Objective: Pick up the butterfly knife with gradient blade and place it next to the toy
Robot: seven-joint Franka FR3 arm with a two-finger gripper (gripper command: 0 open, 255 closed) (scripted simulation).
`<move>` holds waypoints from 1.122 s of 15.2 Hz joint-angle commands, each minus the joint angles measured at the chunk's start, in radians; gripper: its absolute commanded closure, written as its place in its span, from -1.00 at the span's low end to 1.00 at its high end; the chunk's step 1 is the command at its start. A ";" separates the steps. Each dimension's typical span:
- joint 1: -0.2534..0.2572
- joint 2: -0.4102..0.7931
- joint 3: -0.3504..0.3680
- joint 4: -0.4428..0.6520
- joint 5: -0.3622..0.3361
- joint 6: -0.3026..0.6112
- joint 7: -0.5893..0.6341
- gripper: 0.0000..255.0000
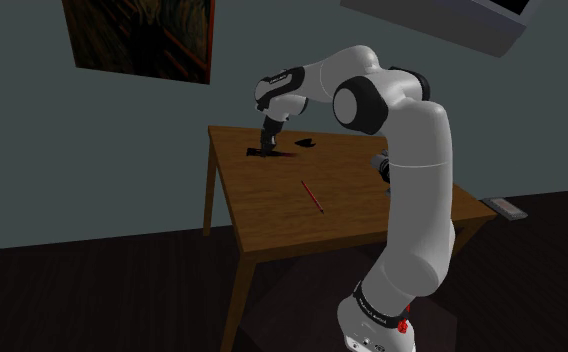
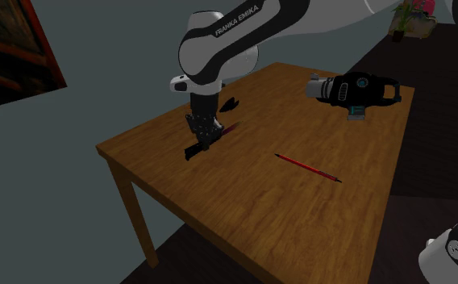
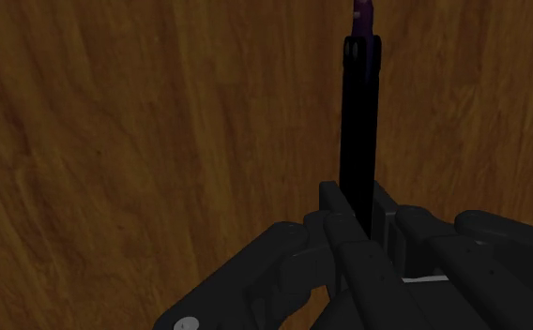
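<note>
**All-black two-finger gripper [image 2: 204, 139] clamped on the black-handled butterfly knife [image 2: 192, 152]**

The gripper stands upright on the brown wooden table [image 2: 243, 198], left of centre in the second exterior view and just above and left of centre in the shoulder view. The butterfly knife lies flat on the wood directly beneath it. In the second exterior view its black handle sticks out to the lower left of the gripper, and its reddish-purple blade runs out to the upper right.

In the wrist view the two fingers [image 3: 332, 202] are drawn in tight, one on each side of the handle, and the handle fills the narrow gap between them. From the fingertips the handle runs straight away, ending at its pivot with a purple blade tip beyond. The knife appears to rest on the tabletop.

The black and teal toy [image 2: 354, 90] lies in the upper right of the second exterior view, near the table's far edge and well apart from the knife. A small dark object [image 2: 230, 103] sits just above and to the right of the gripper, near the blade end. A thin red pencil [image 2: 308, 167] lies right of centre, apart from both the knife and the toy.

By count there is one gripper, one butterfly knife, one toy, one small dark object, one red pencil and one table.
</note>
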 commanded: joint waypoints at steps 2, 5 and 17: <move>0.000 0.000 0.000 0.000 0.000 0.000 0.000 1.00; 0.002 -0.013 -0.004 0.008 -0.008 -0.020 0.007 1.00; 0.010 -0.074 -0.025 0.082 -0.050 -0.146 0.045 1.00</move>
